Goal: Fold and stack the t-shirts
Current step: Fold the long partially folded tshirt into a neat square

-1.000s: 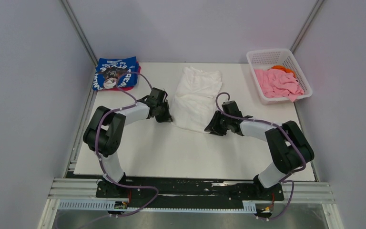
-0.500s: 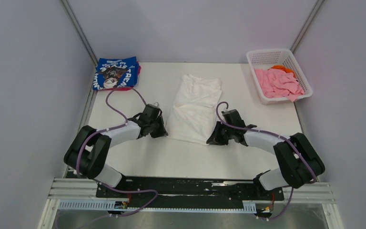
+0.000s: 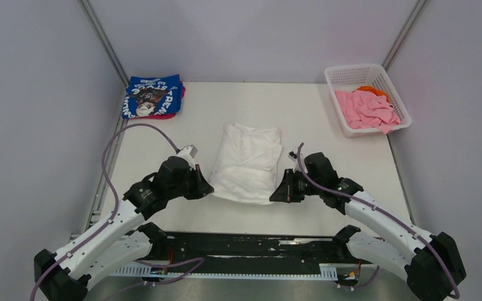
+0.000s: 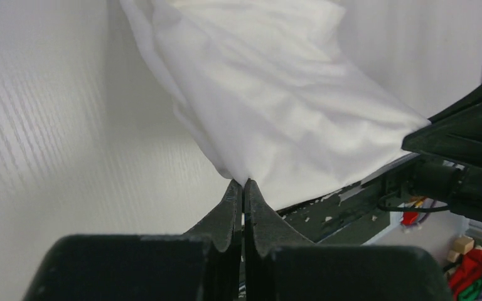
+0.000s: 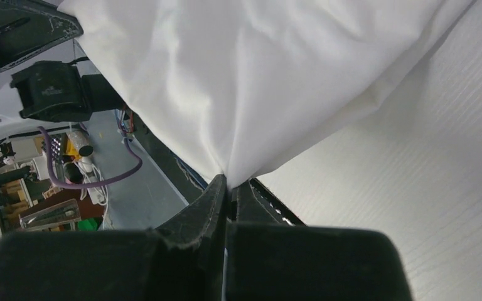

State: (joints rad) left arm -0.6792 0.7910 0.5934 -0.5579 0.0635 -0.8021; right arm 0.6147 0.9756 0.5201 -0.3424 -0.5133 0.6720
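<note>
A white t-shirt [image 3: 248, 162], folded lengthwise, lies in the middle of the table. My left gripper [image 3: 207, 189] is shut on its near left corner, as the left wrist view [image 4: 243, 182] shows. My right gripper [image 3: 276, 195] is shut on its near right corner, seen pinched in the right wrist view [image 5: 228, 179]. The near hem hangs between the two grippers, lifted a little. A folded royal-blue t-shirt [image 3: 153, 95] with white lettering lies at the back left on a pink one [image 3: 179, 100]. Pink [image 3: 367, 108] and orange [image 3: 371, 89] t-shirts lie crumpled in the basket.
A white plastic lattice basket [image 3: 351, 74] stands at the back right. The table's black front rail [image 3: 251, 244] runs just below the grippers. Grey walls close in the left, right and back sides.
Both grippers have pulled the white t-shirt's near hem toward the front edge. The shirt has slid nearer and both grippers have risen.
</note>
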